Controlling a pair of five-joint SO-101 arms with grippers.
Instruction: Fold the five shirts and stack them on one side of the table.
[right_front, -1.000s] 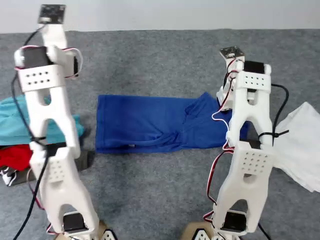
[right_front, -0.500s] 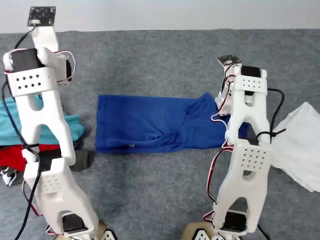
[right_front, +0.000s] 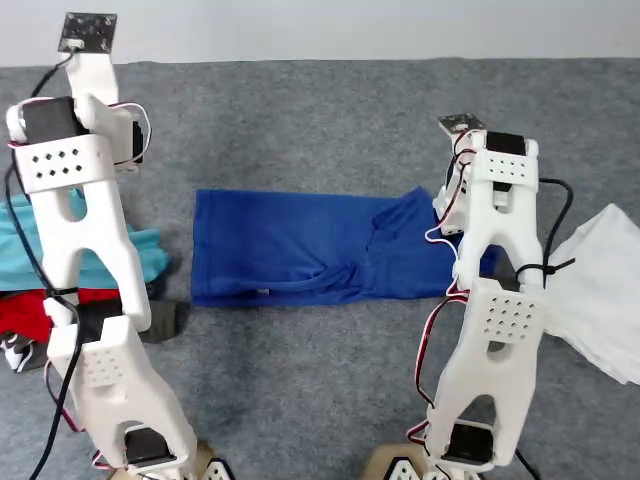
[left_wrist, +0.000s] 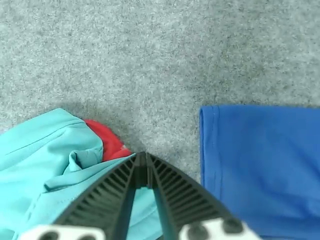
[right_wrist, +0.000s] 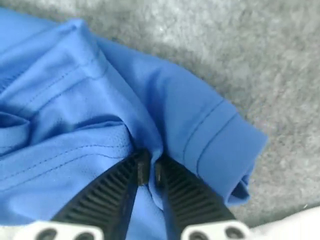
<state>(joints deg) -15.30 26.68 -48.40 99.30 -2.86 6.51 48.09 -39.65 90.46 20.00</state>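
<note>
Nearest the arm bases, at the left edge of the grey felt table cover, lies a small dark scrap with white marks, too far cut off to tell whether it is a garment. Just behind it is a bunched red shirt, with a soft, rumpled teal shirt lying partly over it. This looks like the start of the stack on that side. At the opposite edge a white shirt of thin crumpled cloth waits unfolded, well apart from the pile. Between the two arms a blue shirt of knit fabric lies folded lengthwise into a long strip across the middle, with its sleeve end wrinkled up by the right arm. There the right gripper has its fingers pinched on a raised ridge of the blue cloth beside the sleeve cuff, probably to lift that end over for a fold. The left gripper hangs over the edge of the teal shirt with its fingers pressed together and holding nothing, near the blue shirt's hem, which is likely its next corner. By count there are two arms, two grippers and four shirts that are plain to see, one of each colour; the fifth shirt may be the dark scrap.
</note>
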